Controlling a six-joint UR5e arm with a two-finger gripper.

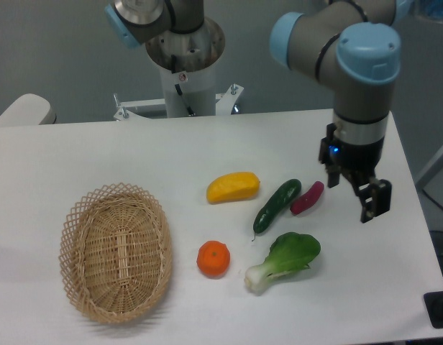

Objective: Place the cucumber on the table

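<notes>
The dark green cucumber (pixel 276 205) lies flat on the white table (pixel 99 154), slanting from upper right to lower left between the yellow fruit and the purple vegetable. My gripper (pixel 357 191) hangs open and empty above the table, well to the right of the cucumber and clear of it. Nothing sits between its black fingers (pixel 375 200).
A yellow fruit (pixel 233 187) lies left of the cucumber, a magenta-purple vegetable (pixel 307 198) right beside it. A bok choy (pixel 285 259) and an orange (pixel 213 259) sit nearer the front. A woven wicker basket (pixel 115 251) stands at the left. The robot base (pixel 185 54) rises behind.
</notes>
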